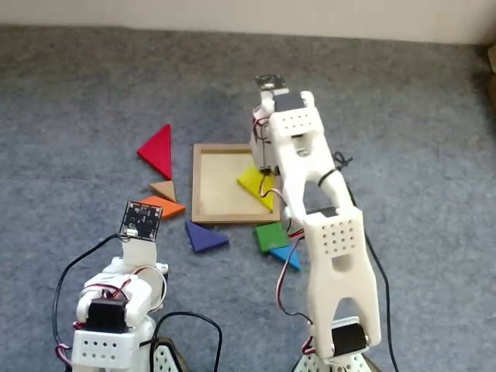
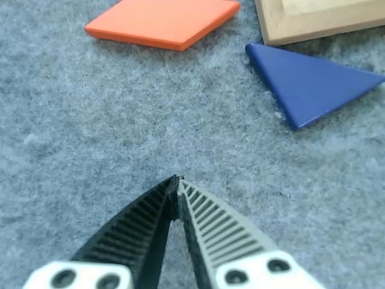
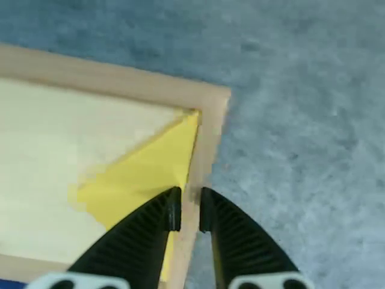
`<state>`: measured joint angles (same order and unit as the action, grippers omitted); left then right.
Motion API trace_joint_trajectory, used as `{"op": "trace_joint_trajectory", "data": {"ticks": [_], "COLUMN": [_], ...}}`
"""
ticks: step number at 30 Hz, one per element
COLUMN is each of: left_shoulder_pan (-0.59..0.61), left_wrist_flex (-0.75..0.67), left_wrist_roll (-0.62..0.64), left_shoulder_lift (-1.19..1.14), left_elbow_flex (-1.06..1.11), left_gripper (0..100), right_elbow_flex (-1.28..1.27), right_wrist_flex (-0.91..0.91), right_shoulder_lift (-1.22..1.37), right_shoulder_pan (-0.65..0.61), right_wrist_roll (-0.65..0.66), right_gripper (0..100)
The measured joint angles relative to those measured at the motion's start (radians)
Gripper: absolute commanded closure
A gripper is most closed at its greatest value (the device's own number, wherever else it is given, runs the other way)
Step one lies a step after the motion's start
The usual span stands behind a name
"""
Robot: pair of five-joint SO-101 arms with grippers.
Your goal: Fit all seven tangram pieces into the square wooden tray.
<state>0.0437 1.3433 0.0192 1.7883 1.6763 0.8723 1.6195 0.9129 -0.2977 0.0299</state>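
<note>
1. Tangram pieces lie mostly outside the tray [image 1: 221, 182]. Only 1, the yellow triangle [image 1: 256, 184], is inside, lying flat against a side wall with a tip reaching a corner.
2. On the carpet along one side of the tray lie the red triangle [image 1: 157, 149], the small tan triangle [image 1: 164, 188] and the orange parallelogram [image 1: 163, 207]. The blue triangle [image 1: 204, 236] lies just beside a tray corner. The green square [image 1: 271, 235] and light blue triangle [image 1: 287, 256] lie just beside each other near the next corner.
3. The right gripper [image 3: 187, 211] hangs over the tray wall at the yellow triangle's edge. Its jaws are slightly spread with a narrow gap, and nothing looks pinched.
4. The left gripper [image 2: 177, 183] hangs over bare carpet with its jaws pressed together and empty, apart from the blue triangle and the orange parallelogram.
5. The pieces look thin, stiff, light and smooth, so they should slide easily on the tray floor. They lie flat on the carpet and offer little edge. The best hold is probably across 2 opposite edges, or astride a corner, with the jaws pushed down into the pile.
</note>
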Motion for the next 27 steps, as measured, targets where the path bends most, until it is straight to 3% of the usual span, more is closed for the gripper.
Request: {"op": "trace_joint_trajectory", "data": {"ticks": [7, 12, 27], "left_shoulder_pan": [0.000, 0.000, 0.000], "left_wrist_flex": [0.000, 0.000, 0.000], "left_wrist_roll": [0.000, 0.000, 0.000], "left_shoulder_lift": [0.000, 0.000, 0.000], "left_elbow_flex": [0.000, 0.000, 0.000], "left_gripper": [100, 100, 100], "right_elbow_flex": [0.164, 0.124, -0.726], "right_wrist_flex": [0.126, 0.127, 0.121], "right_shoulder_lift": [-0.028, -0.189, -1.023], "right_shoulder_pan": [0.014, 0.029, 0.029], "right_wrist_roll": [0.002, 0.002, 0.003], "right_gripper": [96.8, 98.2, 98.2]}}
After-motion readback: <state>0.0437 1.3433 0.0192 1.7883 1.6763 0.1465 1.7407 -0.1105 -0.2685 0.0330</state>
